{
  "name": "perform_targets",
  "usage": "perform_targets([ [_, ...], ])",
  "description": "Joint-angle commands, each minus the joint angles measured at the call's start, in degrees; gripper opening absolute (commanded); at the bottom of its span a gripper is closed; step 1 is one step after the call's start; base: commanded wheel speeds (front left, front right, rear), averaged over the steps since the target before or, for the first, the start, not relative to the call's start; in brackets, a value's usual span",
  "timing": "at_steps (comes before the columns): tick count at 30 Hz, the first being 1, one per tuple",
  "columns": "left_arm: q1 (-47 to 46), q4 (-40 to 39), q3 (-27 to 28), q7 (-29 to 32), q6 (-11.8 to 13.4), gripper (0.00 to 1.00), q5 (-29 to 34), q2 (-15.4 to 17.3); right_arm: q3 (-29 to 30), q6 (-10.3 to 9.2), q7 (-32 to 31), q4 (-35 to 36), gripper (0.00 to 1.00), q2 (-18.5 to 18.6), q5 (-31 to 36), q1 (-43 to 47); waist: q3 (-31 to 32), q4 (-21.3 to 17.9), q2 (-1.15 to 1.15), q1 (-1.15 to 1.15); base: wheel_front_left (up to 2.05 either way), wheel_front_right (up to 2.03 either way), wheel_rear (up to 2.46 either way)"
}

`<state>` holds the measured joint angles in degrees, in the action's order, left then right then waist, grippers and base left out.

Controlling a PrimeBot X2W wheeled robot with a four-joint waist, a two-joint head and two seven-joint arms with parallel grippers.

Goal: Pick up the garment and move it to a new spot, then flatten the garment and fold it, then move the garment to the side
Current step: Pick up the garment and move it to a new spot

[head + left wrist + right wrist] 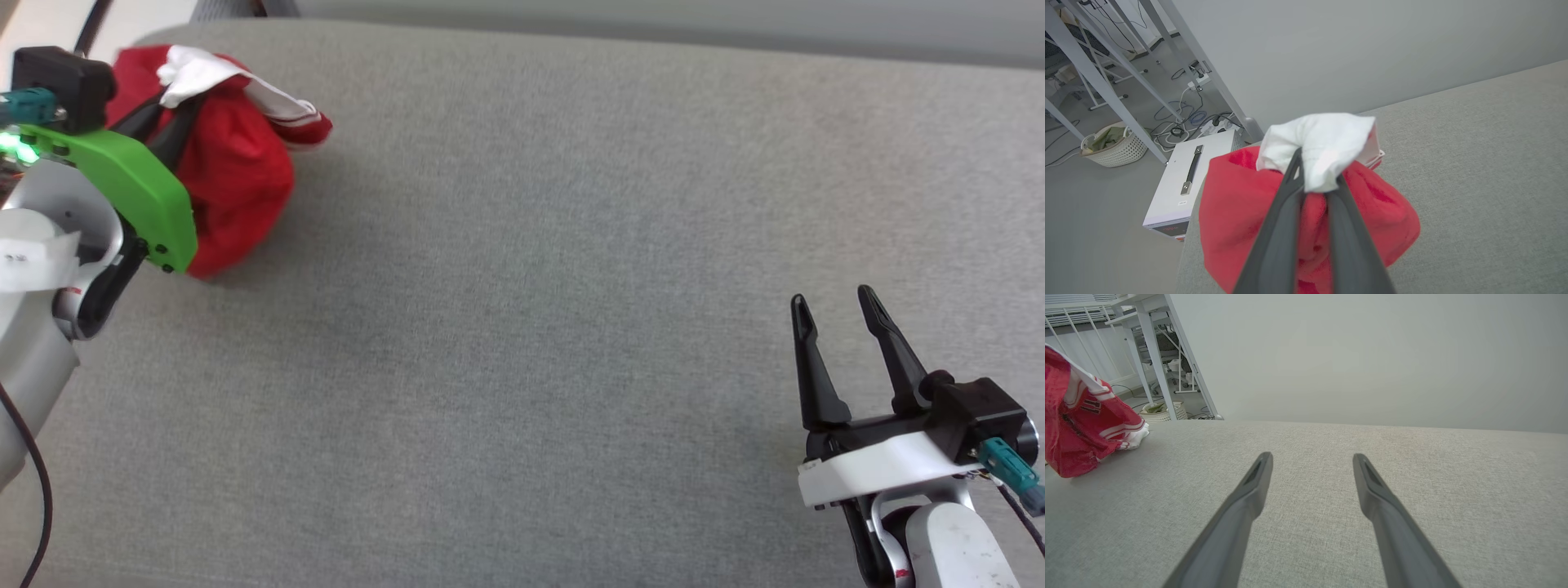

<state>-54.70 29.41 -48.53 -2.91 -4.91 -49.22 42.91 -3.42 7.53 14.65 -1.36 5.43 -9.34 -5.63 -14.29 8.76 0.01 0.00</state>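
Gripping the bunched garment [237,163] at the far left corner of the grey desk [531,327], the left gripper [167,122] has its fingers pinched almost together in the head view. The right gripper [833,302] rests at lower right, fingers spread wide and empty.

In the left wrist view, the fingers [1286,212] clamp a white sleeve [1323,139] above the red bundle.

In the right wrist view, the parted fingers [1249,490] hold nothing, and the garment [1081,428] sits at far left.
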Motion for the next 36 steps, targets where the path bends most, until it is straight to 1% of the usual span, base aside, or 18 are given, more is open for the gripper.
perform_targets([
  [1, -0.55, -1.45, -0.35, -0.75, 0.64, 0.0, 1.23, 0.29, 0.45, -0.04, 0.35, -0.12, 1.0, -0.32, -0.38, 0.65, 4.36, -1.93, -0.01, 0.0, 0.0, 0.0, 0.0],
  [7, -2.5, -7.42, -1.7, -2.11, 1.73, 0.0, 4.93, -0.3, 1.83, -0.04, 0.35, -0.29, 1.0, -1.29, -0.8, 1.44, 7.12, -5.0, -0.01, 0.0, 0.0, 0.0, 0.0],
  [11, -5.2, -10.05, -2.75, -2.72, 1.46, 0.0, 7.0, -2.68, 2.87, -0.04, 0.35, -0.2, 1.0, -1.71, -0.91, 1.52, 7.67, -7.79, -0.01, 0.0, 0.0, 0.0, 0.0],
  [17, -10.93, -8.71, -4.81, -2.55, -0.34, 0.0, 8.81, -8.37, 3.83, -0.04, 0.35, -0.11, 1.0, -2.08, -0.82, 0.76, 7.09, -13.16, -0.01, 0.0, 0.0, 0.0, 0.0],
  [22, -16.28, -4.72, -5.12, -5.85, -1.46, 0.0, 9.0, -14.43, 4.93, -0.04, 0.35, 0.07, 1.0, -2.32, -0.78, 0.29, 6.21, -17.21, -0.01, 0.0, 0.0, 0.0, 0.0],
  [24, -17.52, -3.81, -5.14, -7.38, -1.73, 0.0, 8.46, -17.07, 5.59, -0.04, 0.35, 0.13, 1.0, -2.38, -0.77, 0.42, 5.87, -18.17, -0.01, 0.0, 0.0, 0.0, 0.0],
  [28, -17.37, -3.53, -5.31, -8.92, -2.02, 0.0, 6.41, -21.49, 6.41, -0.04, 0.35, 0.24, 1.0, -2.47, -0.68, 0.83, 5.64, -18.87, -0.01, 0.0, 0.0, 0.0, 0.0],
  [30, -16.07, -4.13, -5.73, -8.95, -2.07, 0.0, 5.36, -22.67, 6.74, -0.04, 0.35, 0.37, 1.0, -2.5, -0.66, 1.01, 5.62, -18.7, -0.01, 0.0, 0.0, 0.0, 0.0],
  [33, -12.26, -5.41, -5.72, -8.11, -1.54, 0.0, 2.37, -23.92, 7.46, -0.04, 0.35, 0.5, 1.0, -2.52, -0.48, 1.32, 5.62, -17.72, -0.01, 0.0, 0.0, 0.0, 0.0],
  [36, -6.1, -6.08, -5.1, -6.16, 0.37, 0.0, -2.23, -23.97, 7.32, -0.04, 0.35, 0.48, 1.0, -2.53, -0.42, 1.39, 5.25, -16.28, -0.01, 0.0, 0.0, 0.0, 0.0],
])
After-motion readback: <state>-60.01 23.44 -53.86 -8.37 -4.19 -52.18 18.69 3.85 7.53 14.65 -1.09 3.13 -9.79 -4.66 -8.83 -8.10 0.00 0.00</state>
